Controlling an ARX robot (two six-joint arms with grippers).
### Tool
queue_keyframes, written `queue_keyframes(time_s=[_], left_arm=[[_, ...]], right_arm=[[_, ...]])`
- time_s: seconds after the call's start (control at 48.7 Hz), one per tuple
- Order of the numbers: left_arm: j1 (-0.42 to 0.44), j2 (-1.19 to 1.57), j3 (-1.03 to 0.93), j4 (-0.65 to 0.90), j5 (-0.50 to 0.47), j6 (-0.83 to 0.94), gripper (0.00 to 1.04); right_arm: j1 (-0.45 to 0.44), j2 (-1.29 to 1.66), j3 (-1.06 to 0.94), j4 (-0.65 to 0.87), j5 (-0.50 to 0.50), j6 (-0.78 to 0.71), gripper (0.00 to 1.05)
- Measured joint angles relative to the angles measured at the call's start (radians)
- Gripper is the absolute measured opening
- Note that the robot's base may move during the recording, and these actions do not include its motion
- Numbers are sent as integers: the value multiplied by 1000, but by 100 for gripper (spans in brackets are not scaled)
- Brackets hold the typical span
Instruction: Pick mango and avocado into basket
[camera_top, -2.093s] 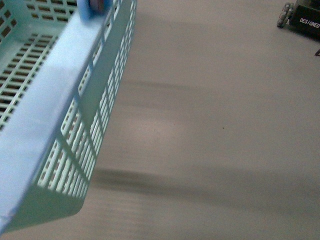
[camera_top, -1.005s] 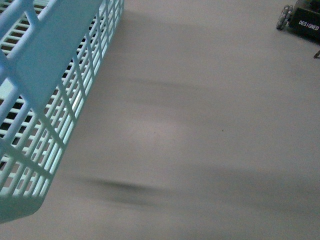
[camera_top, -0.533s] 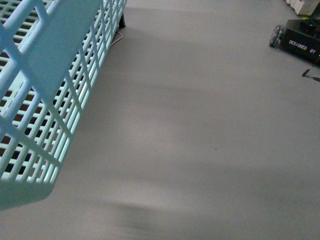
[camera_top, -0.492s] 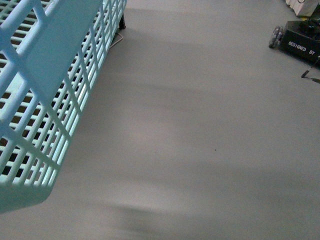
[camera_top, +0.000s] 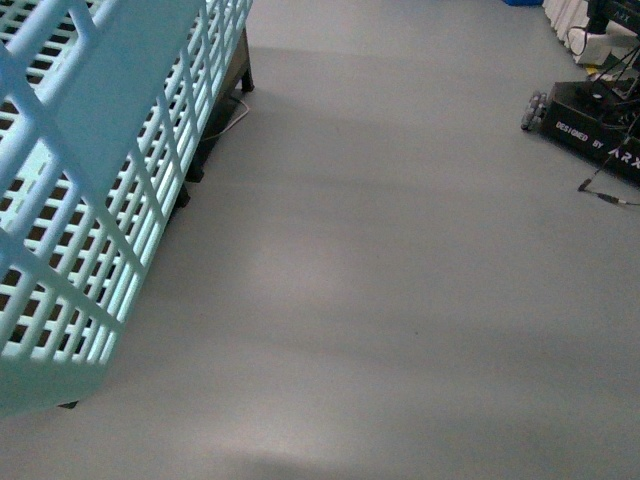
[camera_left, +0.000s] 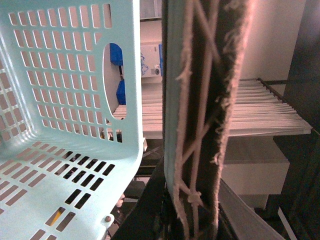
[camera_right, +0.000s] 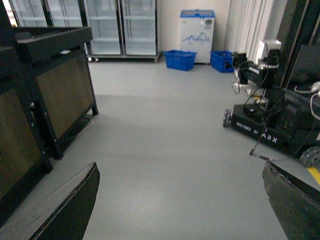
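At front left, basket (camera_top: 90, 200) hangs tilted above floor (camera_top: 400, 300). Handle (camera_left: 200, 100) apparently pinched in left fingers (camera_left: 147, 210). Right fingers (camera_right: 70, 205) spread wide, empty. Mango, avocado not in view. Risk: tilted basket swings, slips from frayed handle, or clips dark cabinet (camera_right: 65, 95).

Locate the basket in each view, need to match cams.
Front: basket fills the left edge, with its slotted wall close to the lens.
Left wrist: basket on the left half of the picture, inside showing.
Right wrist: not in it.
Shared landmark: black wheeled base lettered ARX, in front and right wrist.
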Motion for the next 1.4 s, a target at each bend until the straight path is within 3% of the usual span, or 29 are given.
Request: queue_keyframes(time_s=[1.395], left_arm=[[0, -2, 4, 0, 0, 0, 13]], right_arm=[[0, 0, 0, 0, 0, 0, 97]])
